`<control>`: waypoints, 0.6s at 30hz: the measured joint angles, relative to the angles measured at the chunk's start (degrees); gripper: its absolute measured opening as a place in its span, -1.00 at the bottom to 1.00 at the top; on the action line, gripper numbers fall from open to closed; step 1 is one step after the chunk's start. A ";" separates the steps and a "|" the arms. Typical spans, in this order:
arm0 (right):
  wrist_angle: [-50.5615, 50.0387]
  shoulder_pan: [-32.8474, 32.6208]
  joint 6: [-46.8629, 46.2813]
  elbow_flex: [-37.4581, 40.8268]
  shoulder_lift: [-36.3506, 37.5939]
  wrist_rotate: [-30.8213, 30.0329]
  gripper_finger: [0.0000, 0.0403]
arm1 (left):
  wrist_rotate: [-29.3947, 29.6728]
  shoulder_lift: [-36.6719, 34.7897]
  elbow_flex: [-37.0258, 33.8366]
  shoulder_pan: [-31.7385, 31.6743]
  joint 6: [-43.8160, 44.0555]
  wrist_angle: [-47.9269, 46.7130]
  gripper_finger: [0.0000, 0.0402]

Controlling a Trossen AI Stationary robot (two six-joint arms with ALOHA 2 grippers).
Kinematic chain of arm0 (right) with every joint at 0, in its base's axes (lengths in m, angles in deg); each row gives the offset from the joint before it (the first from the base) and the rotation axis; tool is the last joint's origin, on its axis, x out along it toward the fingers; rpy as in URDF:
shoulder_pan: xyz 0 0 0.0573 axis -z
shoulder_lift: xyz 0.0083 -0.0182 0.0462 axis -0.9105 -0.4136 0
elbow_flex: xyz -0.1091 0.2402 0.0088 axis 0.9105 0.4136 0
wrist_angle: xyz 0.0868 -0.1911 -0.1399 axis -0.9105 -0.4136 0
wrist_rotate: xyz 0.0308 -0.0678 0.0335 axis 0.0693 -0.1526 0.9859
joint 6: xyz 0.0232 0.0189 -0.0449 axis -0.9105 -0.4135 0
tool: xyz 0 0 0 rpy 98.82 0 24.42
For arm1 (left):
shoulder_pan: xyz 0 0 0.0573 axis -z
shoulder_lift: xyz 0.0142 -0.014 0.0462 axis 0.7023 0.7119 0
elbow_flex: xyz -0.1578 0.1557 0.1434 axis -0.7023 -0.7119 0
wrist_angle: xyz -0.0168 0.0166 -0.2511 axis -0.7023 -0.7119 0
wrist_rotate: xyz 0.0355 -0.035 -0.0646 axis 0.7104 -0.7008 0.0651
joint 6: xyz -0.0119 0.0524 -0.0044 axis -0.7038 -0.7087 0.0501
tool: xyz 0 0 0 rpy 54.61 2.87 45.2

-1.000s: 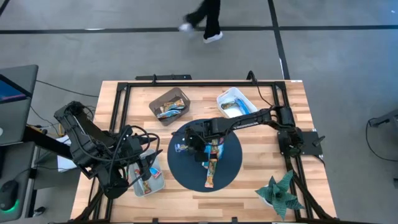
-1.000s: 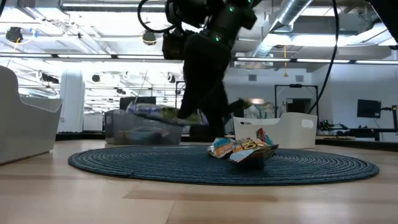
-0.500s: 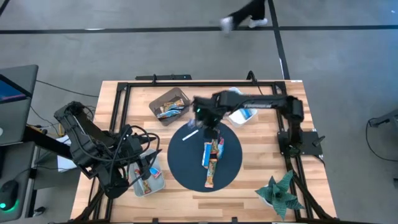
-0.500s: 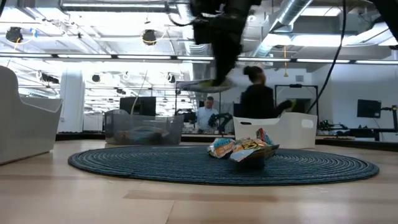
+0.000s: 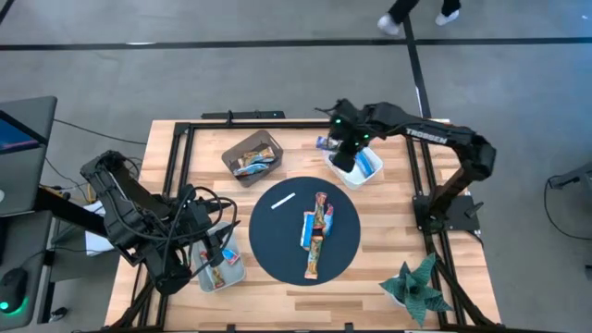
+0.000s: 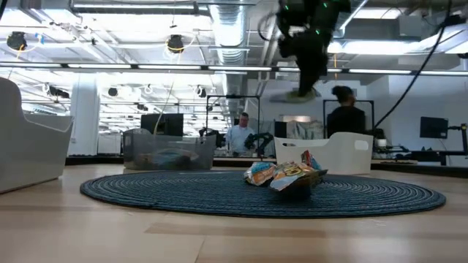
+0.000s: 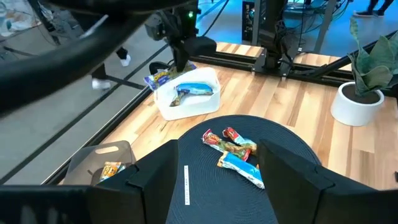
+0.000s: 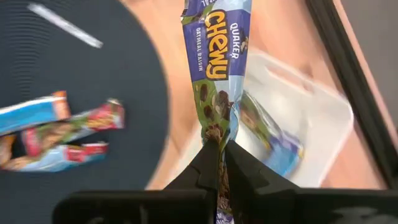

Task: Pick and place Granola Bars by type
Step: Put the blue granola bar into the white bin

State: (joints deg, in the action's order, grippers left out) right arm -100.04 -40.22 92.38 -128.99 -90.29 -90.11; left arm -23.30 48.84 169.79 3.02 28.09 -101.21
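Holding a blue bar [image 8: 216, 68] over the white bin [image 5: 366, 172], upper right of centre.
Right gripper [image 8: 219, 144] is clamped on it; left gripper [image 7: 214, 177] (lower left) is spread apart; other bars [image 5: 315, 231] lie on the mat [image 5: 277, 242].

A pale wooden table [image 5: 379, 264] with a black metal frame [image 5: 185, 139] along its edges carries everything. In its middle lies a round dark blue mat [image 5: 277, 245]. Toward the far edge sit 2 containers, well apart: a brownish tray [image 5: 228, 154] on the left and a white bin [image 5: 374, 168] on the right. Near the front left corner sits 1 clear bin [image 5: 231, 274], and at the front right corner a white pot with a green plant [image 5: 416, 285]. The 2 arm bases stand at the left and right sides.
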 joint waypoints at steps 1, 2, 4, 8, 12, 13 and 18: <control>0.79 1.07 -0.56 2.26 1.01 0.00 -0.98 | 0.09 0.00 0.00 0.00 0.00 -0.18 0.06; 1.84 2.08 -1.55 4.34 1.87 -0.02 -0.98 | 0.17 0.00 0.00 0.00 0.05 -0.43 0.06; 4.57 4.16 -3.77 8.24 3.09 0.01 -0.98 | 0.61 0.00 0.00 0.00 0.54 -0.68 0.06; 7.17 6.53 -7.36 13.05 3.27 1.06 -0.97 | 1.00 0.00 0.00 0.00 0.78 -0.73 0.06; 7.01 7.01 -8.98 14.82 1.95 0.99 -0.94 | 1.02 0.00 -0.01 0.00 1.37 -0.73 0.06; 7.21 7.01 -9.47 15.03 1.76 0.73 -0.92 | 1.04 0.00 0.00 0.00 1.64 -0.71 0.06; 7.20 7.22 -10.78 15.91 1.78 -0.46 -0.78 | 1.04 0.00 -0.01 -0.02 2.86 -0.72 0.06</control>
State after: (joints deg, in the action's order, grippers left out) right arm -92.83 -33.00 81.60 -113.08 -88.51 -90.57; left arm -22.26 48.84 169.78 3.00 30.95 -101.93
